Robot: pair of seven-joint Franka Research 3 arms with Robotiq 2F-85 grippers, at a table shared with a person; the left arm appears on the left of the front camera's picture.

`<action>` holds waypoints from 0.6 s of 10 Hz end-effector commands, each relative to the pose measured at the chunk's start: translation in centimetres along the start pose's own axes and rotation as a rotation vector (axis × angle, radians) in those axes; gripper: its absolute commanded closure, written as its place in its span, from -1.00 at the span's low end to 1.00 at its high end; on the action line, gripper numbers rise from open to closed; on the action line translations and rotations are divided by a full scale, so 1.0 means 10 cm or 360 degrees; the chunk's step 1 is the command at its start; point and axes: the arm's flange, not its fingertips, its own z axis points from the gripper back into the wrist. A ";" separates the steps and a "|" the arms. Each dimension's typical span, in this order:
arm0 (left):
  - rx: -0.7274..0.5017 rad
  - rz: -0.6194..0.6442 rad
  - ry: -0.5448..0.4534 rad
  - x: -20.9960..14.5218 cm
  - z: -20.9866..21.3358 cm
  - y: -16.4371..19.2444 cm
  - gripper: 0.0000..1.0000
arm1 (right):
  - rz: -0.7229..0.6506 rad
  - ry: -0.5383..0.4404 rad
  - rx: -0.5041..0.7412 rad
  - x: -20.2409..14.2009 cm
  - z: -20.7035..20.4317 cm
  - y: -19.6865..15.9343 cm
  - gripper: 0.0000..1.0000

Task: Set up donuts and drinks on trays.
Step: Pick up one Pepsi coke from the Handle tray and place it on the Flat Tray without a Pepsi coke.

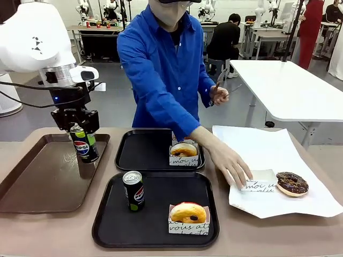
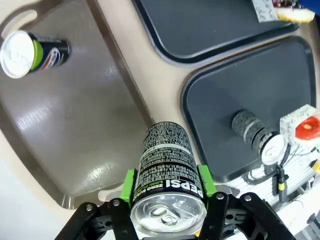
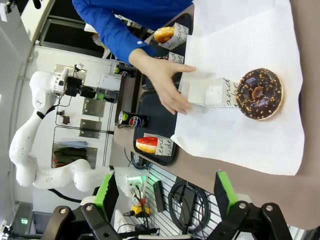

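Brown tray [image 1: 27, 182]: lies at the left end of the tabletop [image 1: 48, 235]. In the left wrist view a second can [image 2: 35, 50] sits on it close to a handle cut-out. That can stands upright.

Left gripper [image 2: 167, 186]: the jaws are closed on the held can [image 1: 84, 145], with a green pad pressed to each side just below its silver top.

Held can: hangs slightly tilted over the right part of the brown tray, near that tray's right rim. Its base looks clear of the tray surface.

Near black tray [image 1: 107, 235]: sits at the front middle of the tabletop, just right of the brown tray. A standing can [image 1: 133, 190] is upright in its left half. A red-glazed donut [image 1: 188, 213] in a printed white sleeve sits at its front right corner.

Far black tray [image 1: 140, 152]: lies directly behind the near black tray, their rims almost touching. A golden donut [image 1: 184, 150] in a printed sleeve sits at its front right corner.

Person's hand [image 1: 231, 162]: reaches across from the far side in a blue sleeve, fingers beside a loose paper sleeve [image 1: 261, 182].

White paper sheet [image 1: 268, 144]: covers the right end of the tabletop. It carries the loose paper sleeve and a chocolate donut [image 1: 291, 183] with pale sprinkles, which lies right against the end of the sleeve.

Right gripper [image 3: 165, 195]: the jaws are spread wide with nothing between them, pointing toward the white paper sheet.
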 end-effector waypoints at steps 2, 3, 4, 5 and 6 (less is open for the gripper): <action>-0.0106 -0.0161 0.0168 -0.78 0.05 0.38 -0.16 | 0.0010 -0.0001 0.0015 0.00 0.00 0.00 -1.00; -0.0155 -0.0175 0.0163 -1.09 0.06 0.55 -0.16 | 0.0010 -0.0001 0.0015 0.00 0.00 0.00 -1.00; -0.0195 -0.0137 0.0146 -1.26 0.05 0.69 -0.16 | 0.0010 -0.0001 0.0015 0.00 0.00 0.00 -1.00; -0.0217 -0.0116 0.0125 -1.33 0.04 0.75 -0.16 | 0.0010 -0.0001 0.0015 0.00 0.00 0.00 -1.00; -0.0131 -0.0145 0.0188 -1.03 -0.03 0.55 -0.16 | 0.0010 -0.0001 0.0015 0.00 0.00 0.00 -1.00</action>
